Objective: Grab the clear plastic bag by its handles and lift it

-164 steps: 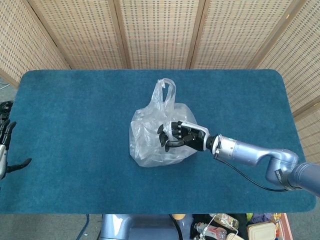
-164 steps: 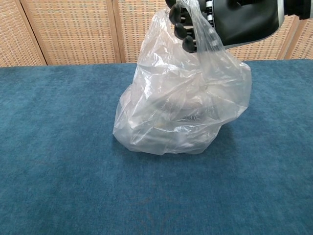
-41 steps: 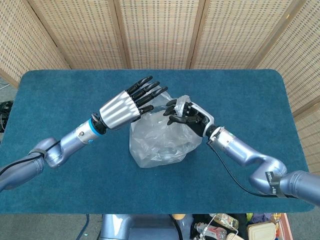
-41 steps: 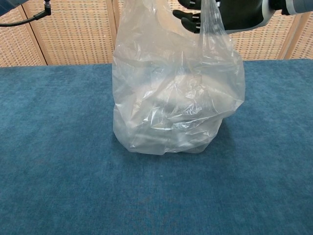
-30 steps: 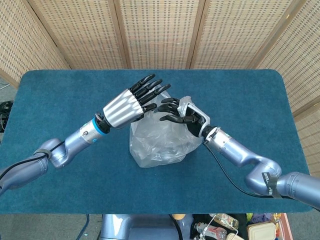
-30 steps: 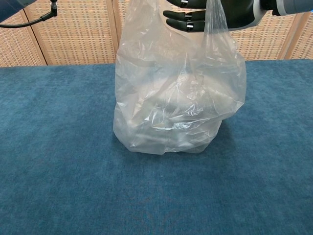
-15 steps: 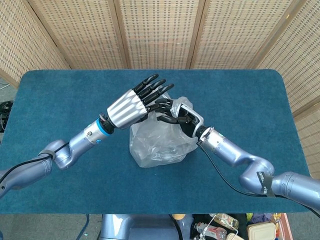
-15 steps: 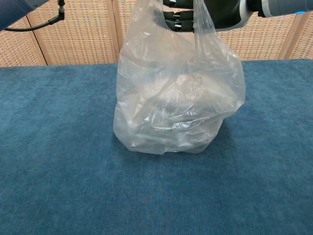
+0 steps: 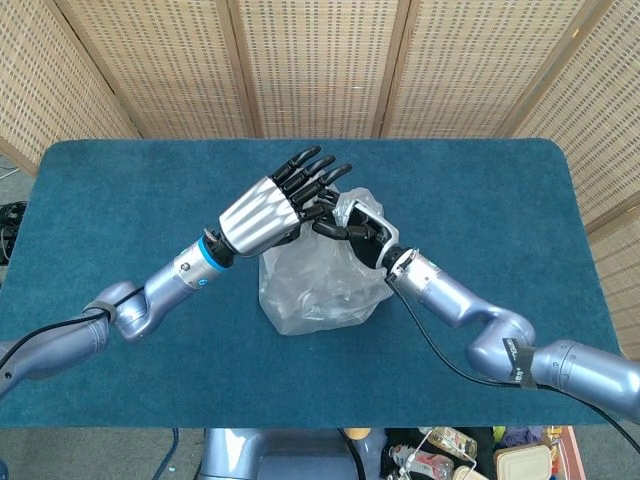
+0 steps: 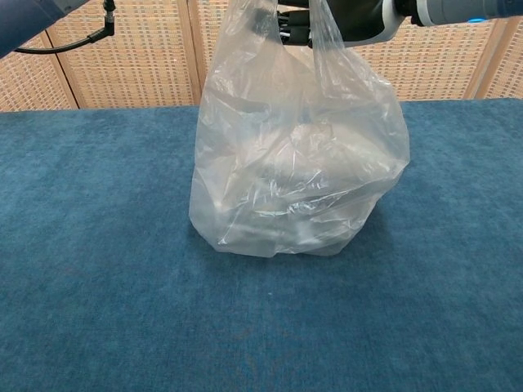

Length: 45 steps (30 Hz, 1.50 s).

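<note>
Clear plastic bag (image 9: 322,275) sits mid-table on the blue table cover (image 9: 120,200), base still touching the cloth in the chest view, where the bag (image 10: 298,163) stands tall with its top pulled upward. Your right hand (image 9: 352,232) is right above the bag, fingers curled around a bag handle (image 10: 323,37) — it grips that handle; the chest view shows the plastic strip running up into the dark palm at the top edge. Your left hand (image 9: 278,202) is just left of and above the bag top, fingers (image 9: 318,170) straight and spread, its fingertips close to your right hand. Can't tell whether it touches the plastic. Wicker screen (image 9: 320,60) stands behind the table, past the bag. Something lumpy inside the bag, too blurred to name.
</note>
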Tool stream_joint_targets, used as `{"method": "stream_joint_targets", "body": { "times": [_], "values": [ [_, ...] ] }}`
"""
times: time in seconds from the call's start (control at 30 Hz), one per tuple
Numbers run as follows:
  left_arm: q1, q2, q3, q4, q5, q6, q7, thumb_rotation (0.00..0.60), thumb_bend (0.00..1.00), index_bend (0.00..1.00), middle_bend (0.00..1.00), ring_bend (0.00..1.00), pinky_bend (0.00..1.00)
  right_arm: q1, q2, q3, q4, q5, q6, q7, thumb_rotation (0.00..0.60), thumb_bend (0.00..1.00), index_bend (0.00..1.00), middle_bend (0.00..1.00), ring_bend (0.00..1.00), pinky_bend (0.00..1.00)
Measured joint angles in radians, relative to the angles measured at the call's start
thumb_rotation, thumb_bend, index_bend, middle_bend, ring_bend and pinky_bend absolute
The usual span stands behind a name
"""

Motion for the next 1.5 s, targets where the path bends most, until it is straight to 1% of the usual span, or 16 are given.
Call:
{"method": "stream_joint_targets", "body": {
  "times": [0.17, 0.4, 0.57, 0.63, 0.8, 1.07, 1.23, 1.5],
  "values": [
    [0.004, 0.008, 0.001, -0.001, 0.002, 0.0, -0.001, 0.6, 0.52, 0.67, 0.0, 0.0, 0.03, -0.006, -0.01, 0.019, 0.01, 0.034, -0.014, -0.041, 0.6, 0.0, 0.32, 0.37, 0.23, 0.3],
    [0.011, 0.01, 0.004, -0.005, 0.001, -0.002, -0.003, 0.6, 0.52, 0.66, 0.0, 0.0, 0.03, -0.029, -0.026, 0.062, 0.012, 0.075, -0.026, -0.095, 0.6, 0.0, 0.32, 0.37, 0.23, 0.3],
    [0.011, 0.007, 0.003, -0.007, 0.003, -0.004, 0.0, 0.6, 0.52, 0.66, 0.0, 0.0, 0.03, -0.047, -0.04, 0.096, 0.005, 0.088, -0.031, -0.105, 0.6, 0.0, 0.32, 0.37, 0.23, 0.3],
    [0.01, 0.005, 0.001, -0.005, 0.002, -0.004, 0.0, 0.6, 0.52, 0.66, 0.0, 0.0, 0.03, -0.053, -0.044, 0.106, 0.002, 0.087, -0.042, -0.111, 0.6, 0.0, 0.32, 0.37, 0.24, 0.3],
    [0.01, -0.001, -0.003, -0.003, -0.003, -0.007, -0.004, 0.6, 0.52, 0.66, 0.0, 0.0, 0.03, -0.073, -0.052, 0.134, -0.006, 0.071, -0.062, -0.112, 0.6, 0.0, 0.32, 0.41, 0.31, 0.3],
    [0.009, -0.004, -0.011, -0.008, -0.008, -0.008, -0.01, 0.6, 0.52, 0.66, 0.0, 0.0, 0.03, -0.086, -0.06, 0.155, -0.005, 0.036, -0.094, -0.118, 0.6, 0.0, 0.32, 0.42, 0.31, 0.3],
    [0.007, -0.002, -0.013, -0.01, -0.009, -0.01, -0.005, 0.6, 0.52, 0.66, 0.0, 0.0, 0.03, -0.09, -0.065, 0.164, -0.004, 0.025, -0.113, -0.128, 0.6, 0.0, 0.37, 0.42, 0.32, 0.3],
    [0.003, -0.003, -0.018, -0.012, -0.016, -0.022, -0.001, 0.6, 0.52, 0.65, 0.0, 0.0, 0.03, -0.103, -0.069, 0.181, -0.01, -0.002, -0.129, -0.117, 0.6, 0.0, 0.39, 0.46, 0.35, 0.3]
  ]
}}
